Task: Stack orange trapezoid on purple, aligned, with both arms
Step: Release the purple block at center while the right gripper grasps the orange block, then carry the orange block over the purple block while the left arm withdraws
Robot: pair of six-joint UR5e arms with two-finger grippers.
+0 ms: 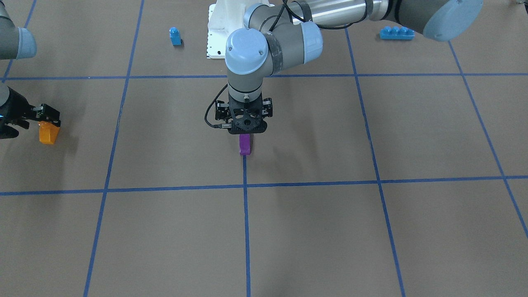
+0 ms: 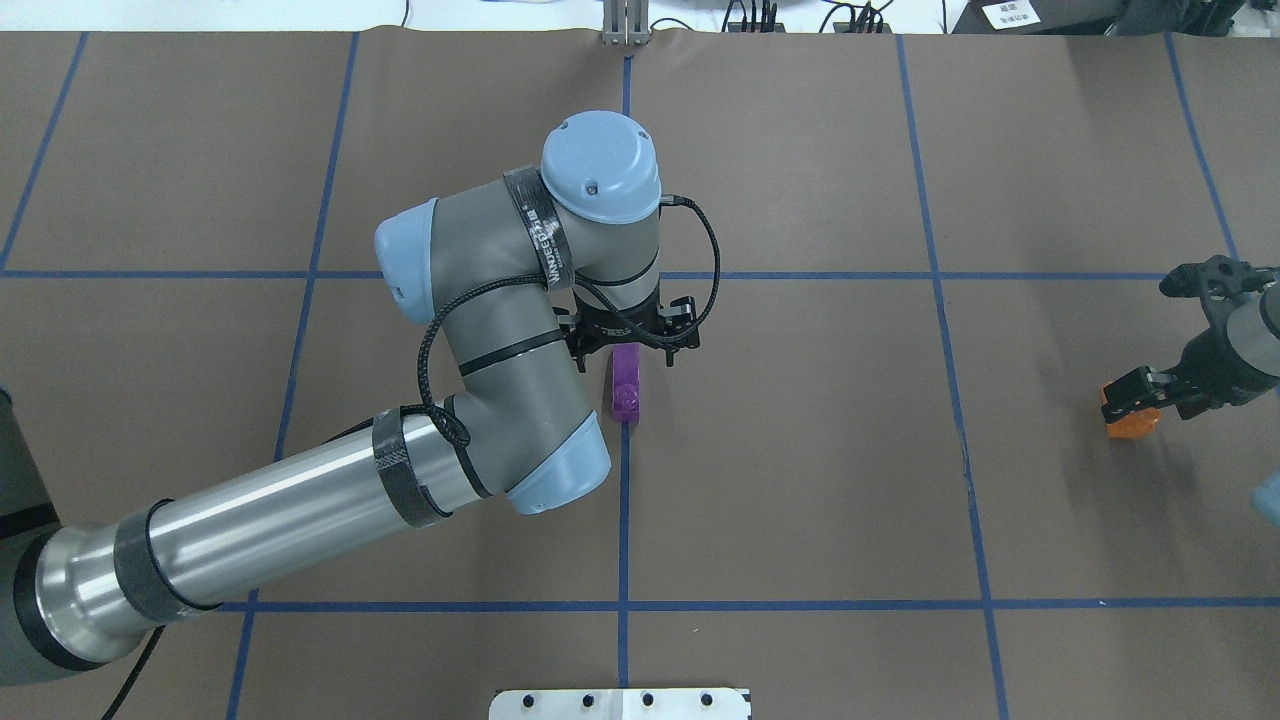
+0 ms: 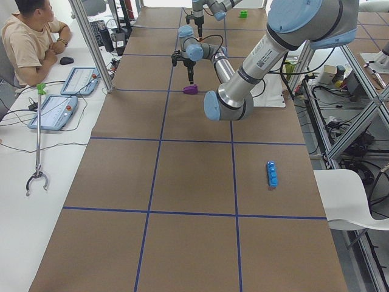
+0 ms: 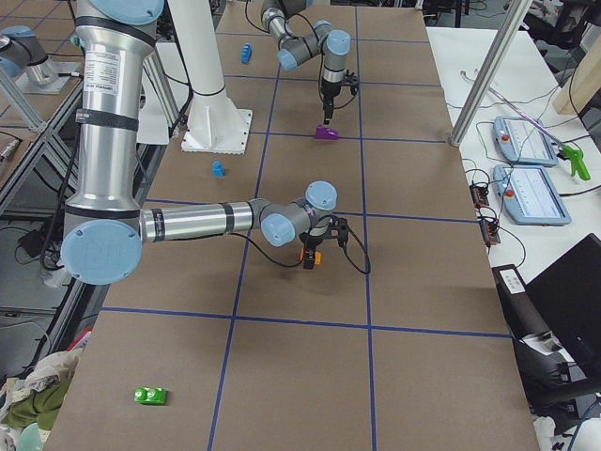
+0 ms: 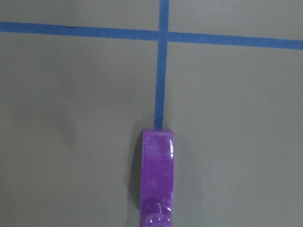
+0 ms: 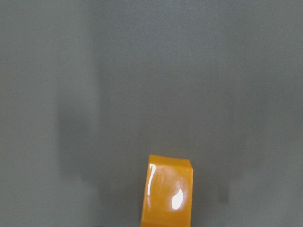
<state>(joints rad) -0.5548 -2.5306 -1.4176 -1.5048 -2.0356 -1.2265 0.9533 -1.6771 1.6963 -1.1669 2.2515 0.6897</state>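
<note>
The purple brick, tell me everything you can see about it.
The purple brick is a small, narrow, glossy plastic piece. It has a round stud on top at the end nearer the robot, and a face sloping down away from it. It sits upright on the brown table, lengthwise on a blue tape line near the middle. The left tool hangs directly over it; it does not touch the brick.

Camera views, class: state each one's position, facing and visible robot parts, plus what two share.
Front-facing: across the table, facing the robot; left gripper over the purple.
Overhead: behind the robot, looking down; left arm, right gripper over the orange trapezoid.
Exterior left: table's left end; left arm nearest.
Exterior right: table's right end; right arm nearest.
Left wrist: down at the purple.
Right wrist: at the orange trapezoid.
Both wrist views: no robot parts.
</note>
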